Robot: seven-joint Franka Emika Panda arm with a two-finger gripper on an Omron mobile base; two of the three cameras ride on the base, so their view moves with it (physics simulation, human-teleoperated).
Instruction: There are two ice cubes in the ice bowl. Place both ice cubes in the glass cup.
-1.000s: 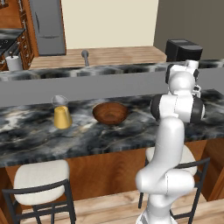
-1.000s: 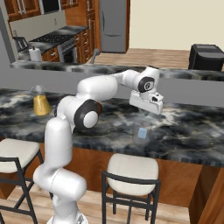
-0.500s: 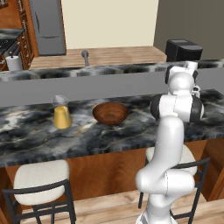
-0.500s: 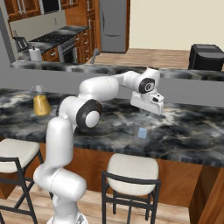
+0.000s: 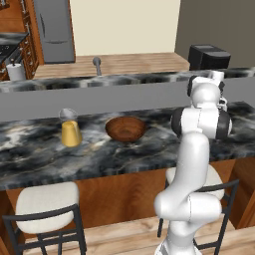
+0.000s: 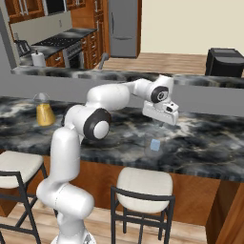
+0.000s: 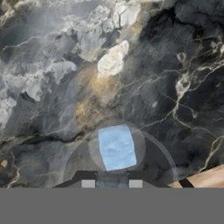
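Under the gripper [image 7: 111, 183], one ice cube [image 7: 116, 146] sits inside a faint clear cup [image 7: 151, 144] on the counter [image 7: 52, 65], well right of the bowl [image 5: 125, 128]. The hand has lowered slightly lately. The jaws stay pressed close, with a pale sliver between them, perhaps the second cube awaiting release.

Hand dips a little; the rest is unmoved.
In the right base view the hand [image 6: 163, 123] sits slightly lower over the right part of the tabletop [image 6: 205, 143] than a second ago, the wrist having sunk with it, and the pale ice cube [image 7: 111, 179] pinched between its fingertips comes down too.
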